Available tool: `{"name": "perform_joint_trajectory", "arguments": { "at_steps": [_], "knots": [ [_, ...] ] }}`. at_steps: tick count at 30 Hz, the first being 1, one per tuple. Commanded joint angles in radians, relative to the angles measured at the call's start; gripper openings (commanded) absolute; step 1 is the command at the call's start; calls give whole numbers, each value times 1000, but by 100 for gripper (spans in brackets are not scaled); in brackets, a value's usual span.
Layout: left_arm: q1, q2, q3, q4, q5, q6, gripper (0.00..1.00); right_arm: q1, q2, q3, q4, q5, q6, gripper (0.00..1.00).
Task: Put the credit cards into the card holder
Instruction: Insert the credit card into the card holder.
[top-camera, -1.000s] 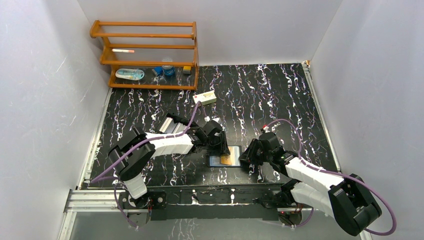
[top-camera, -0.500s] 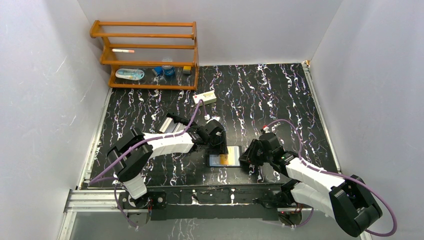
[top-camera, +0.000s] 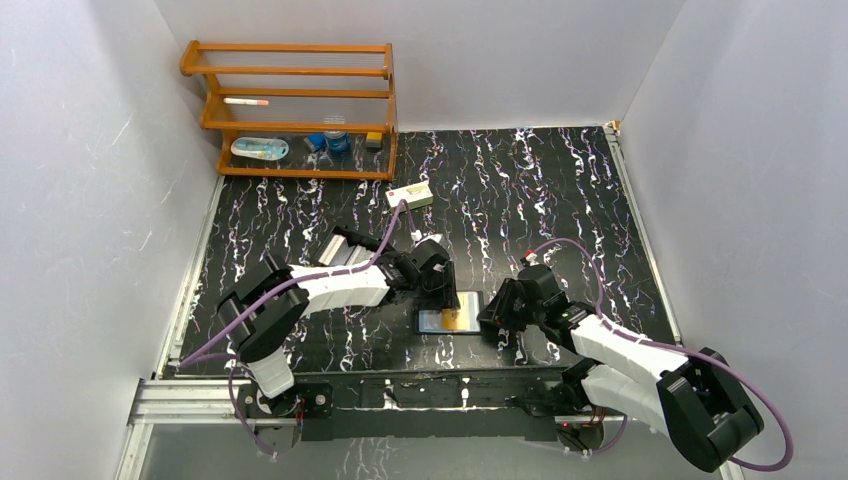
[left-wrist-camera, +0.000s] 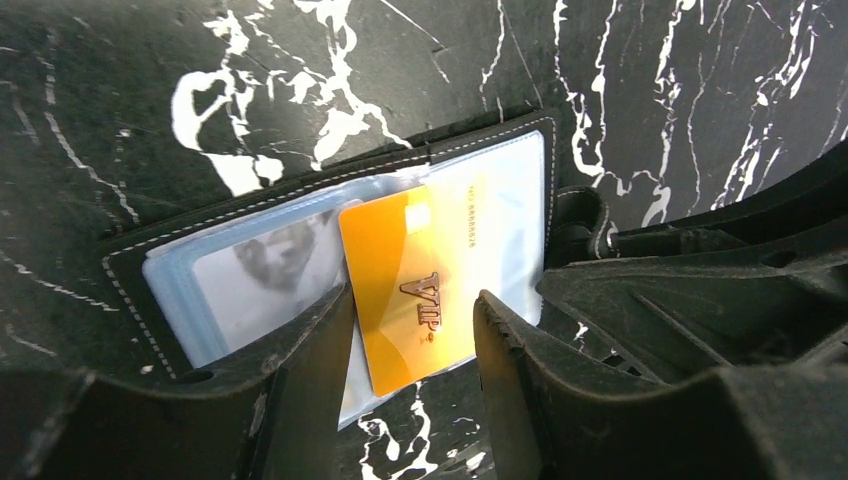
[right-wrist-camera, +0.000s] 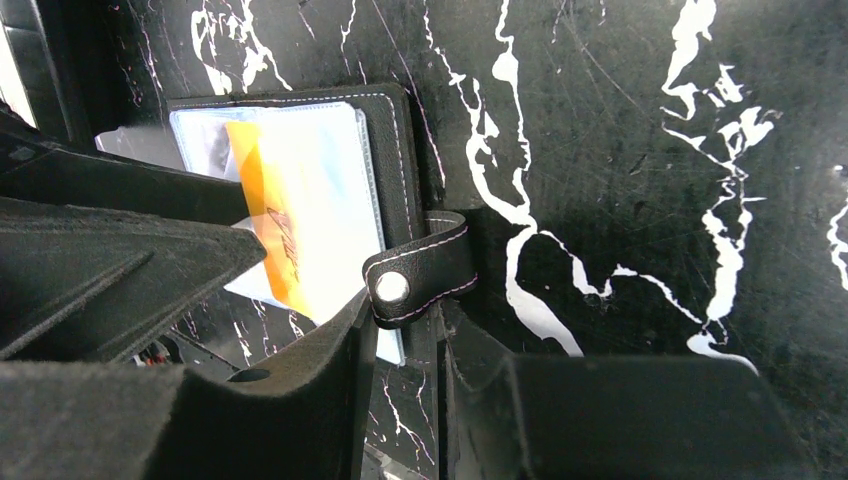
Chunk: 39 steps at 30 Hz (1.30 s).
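Holder: one card holder (top-camera: 425, 322) is laid open flat on the black marbled table (top-camera: 560, 190), lower centre of the top view, between the two grippers.
Card: one orange credit card (left-wrist-camera: 405, 285), printed VIP, lies askew over the holder's right clear sleeve. Its near end stops just short of the holder's lower edge. Whether the far end is tucked in cannot be told.
Sleeved card: one photo card (left-wrist-camera: 265, 265) is seen inside the left sleeve.
Left gripper (left-wrist-camera: 412, 300): fingers are part open on either side of the orange credit card, not clamped on it.
Right gripper (right-wrist-camera: 408, 310): fingers are clenched on the holder's right edge, at the snap tab (right-wrist-camera: 415, 280).
Obstruction: in the top view the holder's upper edge is covered by the left gripper and its right edge by the right gripper.
Surroundings: one wooden rack (top-camera: 290, 110) with small items stands at upper left. One cream carton (top-camera: 411, 194) lies near its lower right corner. One black box (top-camera: 345, 248) is partly hidden behind the left arm.
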Motion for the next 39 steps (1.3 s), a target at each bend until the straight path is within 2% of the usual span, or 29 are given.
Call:
{"name": "perform_joint_trajectory", "arguments": {
  "at_steps": [1, 11, 15, 23, 30, 34, 39],
  "knots": [
    [-25, 32, 16, -24, 34, -27, 47, 7, 25, -3, 11, -21, 3, 33],
    [-47, 46, 50, 25, 40, -37, 46, 8, 24, -12, 11, -13, 4, 32],
    [-54, 16, 30, 103, 46, -51, 46, 8, 26, -9, 7, -9, 4, 32],
    [-59, 10, -4, 144, 76, -89, 46, 8, 22, 14, -27, 4, 3, 33],
    [-59, -22, 18, 40, 21, -41, 46, 8, -27, 68, -145, 49, -14, 44],
    [-59, -69, 71, -60, -49, 55, 47, 7, -87, 132, -234, 87, -28, 51],
    [-49, -128, 151, -235, -181, 177, 53, 8, -167, 167, -284, 101, -25, 52]
  ]
}}
